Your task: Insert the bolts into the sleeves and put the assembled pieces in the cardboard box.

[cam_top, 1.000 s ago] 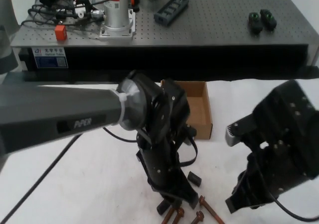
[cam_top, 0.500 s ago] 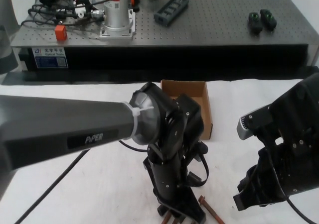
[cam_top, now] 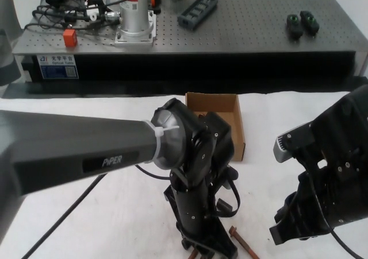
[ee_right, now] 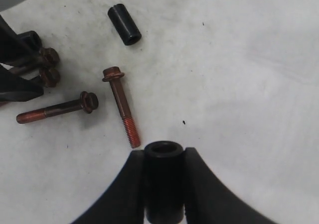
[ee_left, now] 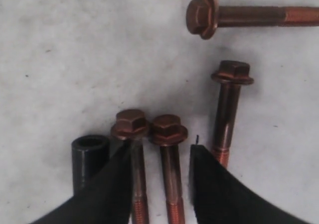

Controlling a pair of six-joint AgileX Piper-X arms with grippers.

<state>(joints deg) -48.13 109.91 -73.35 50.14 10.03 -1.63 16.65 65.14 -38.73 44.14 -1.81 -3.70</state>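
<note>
This looks like a robotics lab. Well beyond the jaws stands a steel breadboard table (cam_top: 259, 23), its top drilled with a regular grid of holes. It carries a metal post (cam_top: 135, 14) on a base plate, a tangle of cables (cam_top: 57, 11) and a small orange block (cam_top: 69, 37). Beneath the jaws, the surface (cam_top: 86, 213) is covered in white sheeting, with a black robot arm (cam_top: 75, 155) reaching over it.

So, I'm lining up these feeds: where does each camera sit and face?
High view: behind the arms, facing forward and down; left arm, right arm, box.
Left wrist view: on the left wrist, facing down past the open left end effector at four bolts.
Right wrist view: on the right wrist, facing down; the right end effector grips a sleeve.
Shared: both wrist views show the bolts.
</note>
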